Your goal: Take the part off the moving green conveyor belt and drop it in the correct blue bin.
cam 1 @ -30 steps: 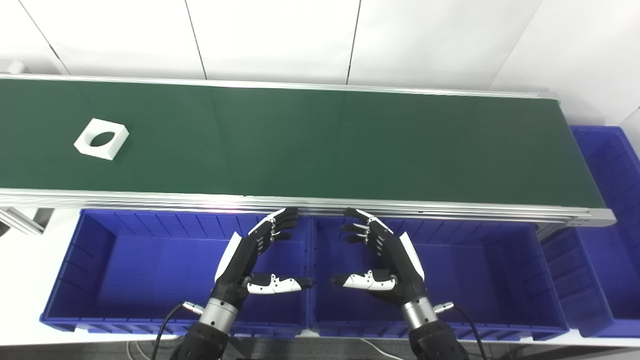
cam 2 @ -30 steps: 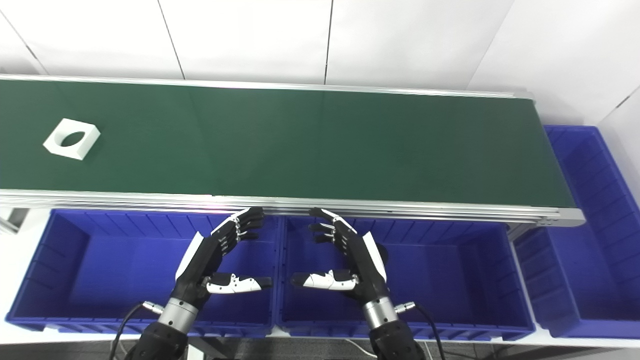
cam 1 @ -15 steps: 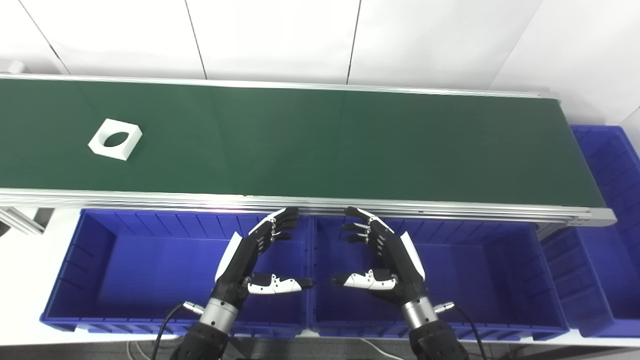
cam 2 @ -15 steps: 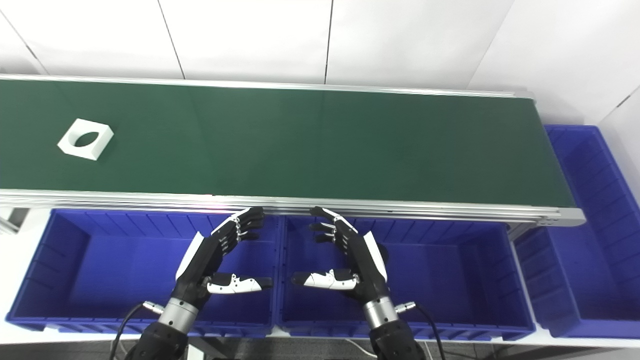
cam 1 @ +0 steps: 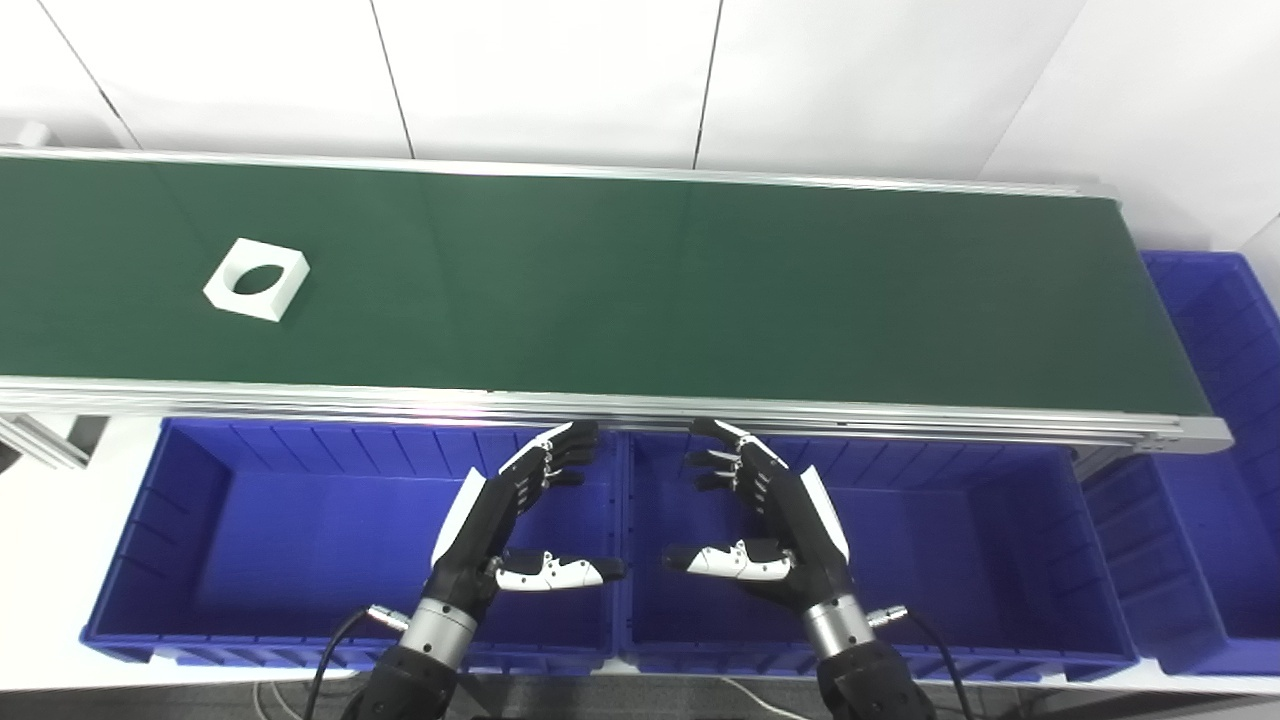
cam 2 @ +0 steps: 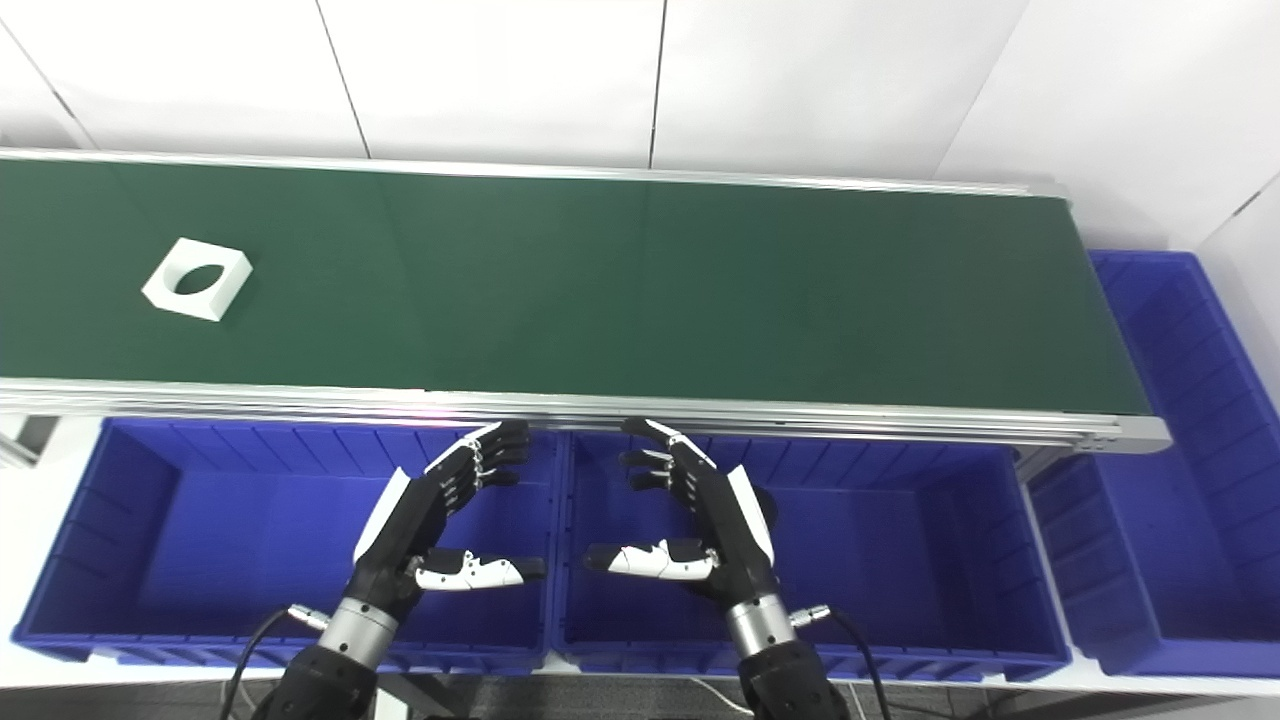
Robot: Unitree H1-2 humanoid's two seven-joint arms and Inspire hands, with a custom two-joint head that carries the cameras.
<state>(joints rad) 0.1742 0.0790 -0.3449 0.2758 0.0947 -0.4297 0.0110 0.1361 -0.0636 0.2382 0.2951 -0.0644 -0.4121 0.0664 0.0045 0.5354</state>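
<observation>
The green belt [cam 1: 640,290] ran off the left edge of both views, its start unseen. The far-right blue bin [cam 1: 1225,420] was cut by the right edge. Both forearms left the bottom edge. The white part's [cam 1: 256,294] underside was hidden, its hole possibly oval.

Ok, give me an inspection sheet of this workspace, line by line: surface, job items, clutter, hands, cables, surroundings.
Surface: green conveyor belt with metal side rails, running left to right across the view.
Job's things: one white square part with a round hole, lying flat on the belt at far left; left blue bin, middle blue bin and right blue bin, nothing seen inside them.
Clutter: nothing seen.
Hands: left hand and right hand both open, fingers apart, holding nothing, above the bins near the belt's front rail.
Cables: a cable at the left wrist, another cable at the right wrist.
Surroundings: white panelled wall behind the belt.
</observation>
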